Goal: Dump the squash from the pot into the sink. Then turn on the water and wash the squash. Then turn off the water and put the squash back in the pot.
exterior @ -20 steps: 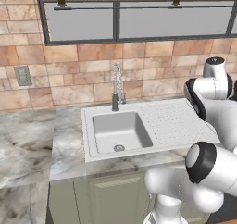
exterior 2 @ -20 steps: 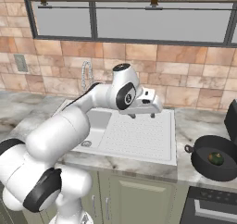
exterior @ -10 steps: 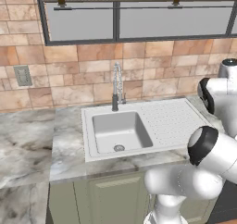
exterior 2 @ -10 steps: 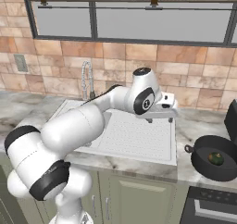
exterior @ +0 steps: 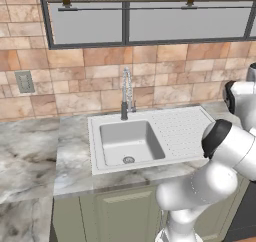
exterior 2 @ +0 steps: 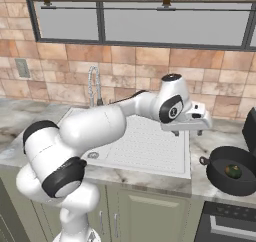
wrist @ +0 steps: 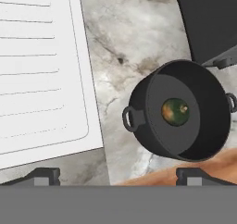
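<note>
Left of the claw (exterior 2: pixel 199 131) lies the sink (exterior 2: pixel 150 151), its ribbed drainboard (wrist: pixel 41 75) a flat white sheet under the hand camera's left half. The faucet (exterior 2: pixel 93 86) stands beyond the basin, well off to the claw's left, and no stream shows from it.

The claw hangs above the marble desk (wrist: pixel 125 28) just past the drainboard's edge, jaws spread wide with nothing between them.

Right of the claw and below it sits the pot (wrist: pixel 183 109), on the desk near its front edge, with the squash (wrist: pixel 175 111) resting in the middle of its floor. The pot looks rigid and probably heavy for its size, with smooth dark walls that may slip; its wall is thin enough to pinch at the rim, and the small loop handle (wrist: pixel 128 118) facing the drainboard seems the surest hold for tipping. The squash, being round and loose, will likely roll as soon as the pot tilts.

The pot's far handle is only partly seen at the hand view's right edge. In the right base view the squash is plainly visible inside the pot. A dark object (wrist: pixel 206 21) beyond the pot is cut off and I cannot identify it. The fingertips themselves are clearly visible in the hand view.
</note>
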You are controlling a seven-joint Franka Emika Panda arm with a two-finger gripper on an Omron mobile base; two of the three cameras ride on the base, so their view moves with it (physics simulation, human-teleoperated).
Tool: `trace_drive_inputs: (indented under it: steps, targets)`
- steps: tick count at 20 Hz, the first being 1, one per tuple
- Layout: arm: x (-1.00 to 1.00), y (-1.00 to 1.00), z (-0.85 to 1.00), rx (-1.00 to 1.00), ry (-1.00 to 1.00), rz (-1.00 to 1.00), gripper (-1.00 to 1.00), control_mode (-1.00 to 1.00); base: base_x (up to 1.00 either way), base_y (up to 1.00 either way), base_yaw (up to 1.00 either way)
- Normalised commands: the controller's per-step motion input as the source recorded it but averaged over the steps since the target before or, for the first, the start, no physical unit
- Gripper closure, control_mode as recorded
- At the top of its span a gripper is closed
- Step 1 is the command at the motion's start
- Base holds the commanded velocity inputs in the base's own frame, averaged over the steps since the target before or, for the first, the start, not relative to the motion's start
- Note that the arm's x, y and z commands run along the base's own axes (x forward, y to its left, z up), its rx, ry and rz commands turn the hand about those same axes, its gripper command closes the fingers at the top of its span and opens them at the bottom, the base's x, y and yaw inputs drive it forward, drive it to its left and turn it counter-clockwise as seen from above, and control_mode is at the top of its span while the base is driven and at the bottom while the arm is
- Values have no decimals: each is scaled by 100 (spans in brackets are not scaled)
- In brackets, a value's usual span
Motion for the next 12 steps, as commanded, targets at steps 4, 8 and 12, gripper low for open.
trace_drive_inputs:
  steps: [4, 8, 12]
  targets:
    - [0, -11, -22, 0, 0, 0, -100, -100, 0, 0, 0]
    - [0, 0, -29, 0, 0, 0, -100, -100, 0, 0, 0]
    - [0, 0, -28, 0, 0, 0, -100, -100, 0, 0, 0]
